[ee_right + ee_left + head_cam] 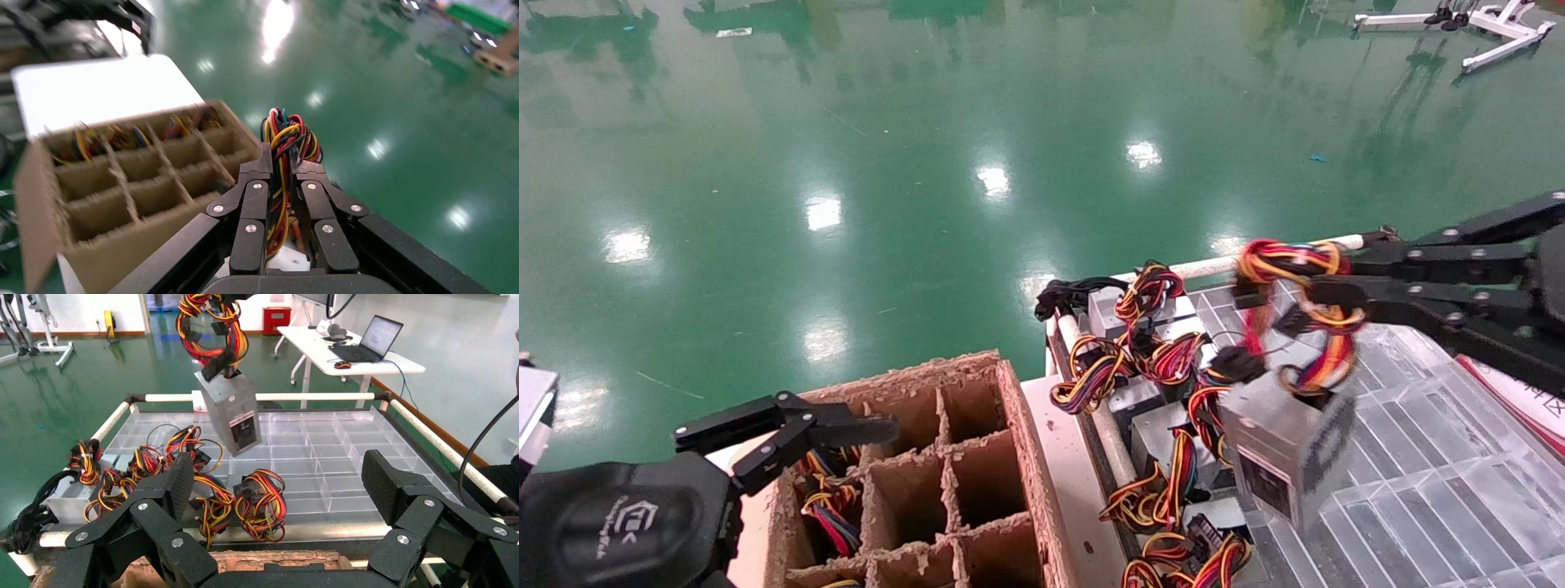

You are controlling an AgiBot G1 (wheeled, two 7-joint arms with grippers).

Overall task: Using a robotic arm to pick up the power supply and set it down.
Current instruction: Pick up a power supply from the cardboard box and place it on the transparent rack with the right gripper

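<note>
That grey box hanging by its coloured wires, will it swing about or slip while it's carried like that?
Likely it swings: the power supply hangs tilted below the right gripper, which pinches only its wire bundle, not the box. The wires look floppy, so the box may twist too. It seems heavy for its size, pulling the loop taut; slipping looks less likely, since the fingers clamp many strands.

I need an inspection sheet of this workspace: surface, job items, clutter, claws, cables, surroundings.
Surface: clear plastic divider tray in a white-railed frame.
Job items: power supply hangs by its wire bundle above the tray; cardboard divider box beside it, some cells holding wires.
Clutter: more power supplies crowd one end of the tray.
Claws: right claw shut on the wire bundle; left claw open, holding nothing, near the box.
Cables: loose black cable over the rail.
Surroundings: green floor; white desk with laptop.
</note>
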